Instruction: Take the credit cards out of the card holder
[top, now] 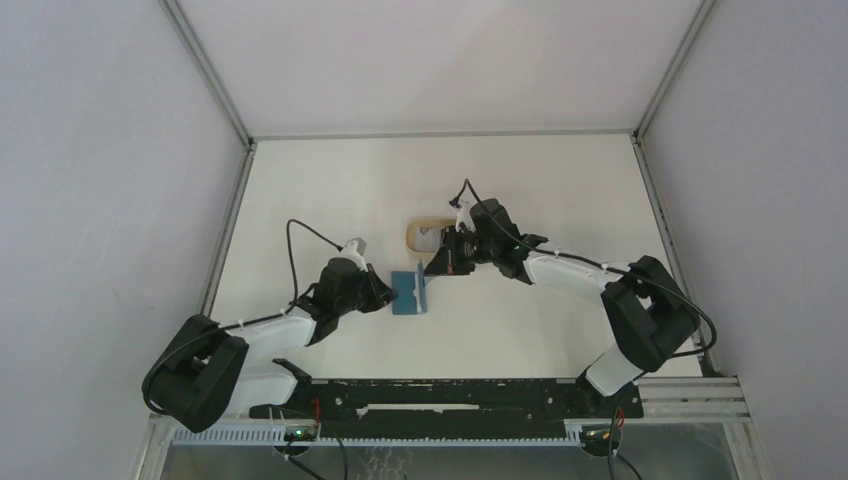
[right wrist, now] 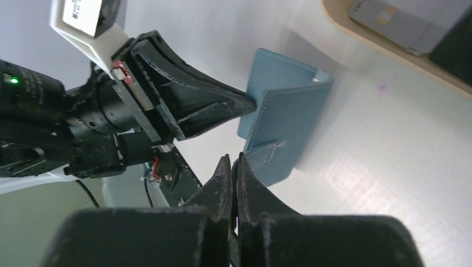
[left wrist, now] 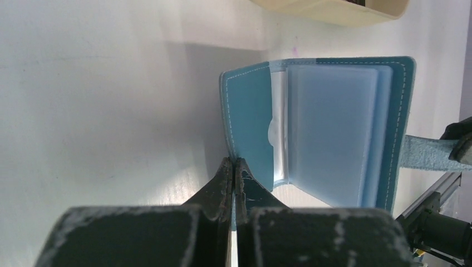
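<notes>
The teal-blue card holder (top: pixel 410 290) lies open between my grippers. In the left wrist view its lighter blue inner pockets (left wrist: pixel 334 133) face the camera. A pale strip shows beside a pocket; I cannot tell if it is a card. My left gripper (left wrist: pixel 234 162) is shut on the edge of the holder's left flap. My right gripper (right wrist: pixel 235 159) is shut on the holder's snap tab (right wrist: pixel 267 153). A white credit card (right wrist: pixel 403 22) and a black credit card (right wrist: pixel 455 53) lie in the tan tray (right wrist: pixel 389 53).
The tan oval tray (top: pixel 428 237) sits just beyond the card holder, under the right wrist; its rim shows in the left wrist view (left wrist: pixel 334 10). The left gripper's fingers (right wrist: pixel 222 105) are close to my right gripper. Walls enclose the table.
</notes>
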Controlling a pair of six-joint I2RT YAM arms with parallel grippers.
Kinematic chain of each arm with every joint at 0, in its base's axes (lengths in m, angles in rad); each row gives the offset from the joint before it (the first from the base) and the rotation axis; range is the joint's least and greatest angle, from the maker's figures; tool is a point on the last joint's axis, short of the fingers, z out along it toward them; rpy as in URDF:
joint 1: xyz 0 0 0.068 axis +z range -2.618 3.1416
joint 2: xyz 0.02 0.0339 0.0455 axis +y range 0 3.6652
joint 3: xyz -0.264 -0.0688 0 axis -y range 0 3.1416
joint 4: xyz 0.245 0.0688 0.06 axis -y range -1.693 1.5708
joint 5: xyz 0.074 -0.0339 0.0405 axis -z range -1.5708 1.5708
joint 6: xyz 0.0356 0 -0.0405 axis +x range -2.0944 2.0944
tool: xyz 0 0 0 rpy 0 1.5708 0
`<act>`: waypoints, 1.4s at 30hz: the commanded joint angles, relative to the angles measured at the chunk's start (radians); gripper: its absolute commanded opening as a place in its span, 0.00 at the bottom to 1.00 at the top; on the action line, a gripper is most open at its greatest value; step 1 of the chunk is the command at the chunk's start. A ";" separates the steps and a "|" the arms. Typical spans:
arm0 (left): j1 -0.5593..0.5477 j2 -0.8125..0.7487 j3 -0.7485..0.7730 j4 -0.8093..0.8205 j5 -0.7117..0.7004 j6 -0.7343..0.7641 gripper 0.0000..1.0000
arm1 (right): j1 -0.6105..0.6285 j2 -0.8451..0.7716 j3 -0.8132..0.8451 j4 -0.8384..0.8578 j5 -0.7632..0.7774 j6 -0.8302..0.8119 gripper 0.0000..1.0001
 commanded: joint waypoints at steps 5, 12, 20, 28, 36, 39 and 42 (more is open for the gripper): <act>-0.002 0.092 -0.035 0.155 0.063 -0.069 0.00 | 0.033 0.101 0.068 0.135 -0.137 0.060 0.00; 0.010 0.157 -0.057 0.237 0.109 -0.137 0.11 | -0.025 0.034 -0.016 0.074 -0.113 -0.001 0.00; 0.022 0.222 -0.060 0.297 0.143 -0.183 0.23 | -0.102 -0.014 -0.146 0.046 -0.094 -0.053 0.00; 0.024 0.175 -0.019 0.155 0.089 -0.137 0.37 | -0.111 -0.007 -0.185 0.045 -0.063 -0.068 0.00; 0.056 0.122 -0.011 0.025 0.035 -0.110 0.46 | -0.168 -0.026 -0.210 0.022 -0.066 -0.101 0.00; 0.061 0.110 -0.013 0.025 0.039 -0.110 0.47 | -0.176 -0.027 -0.214 0.022 -0.068 -0.107 0.00; 0.062 0.112 -0.020 0.063 0.065 -0.120 0.48 | -0.178 -0.021 -0.217 0.023 -0.074 -0.104 0.00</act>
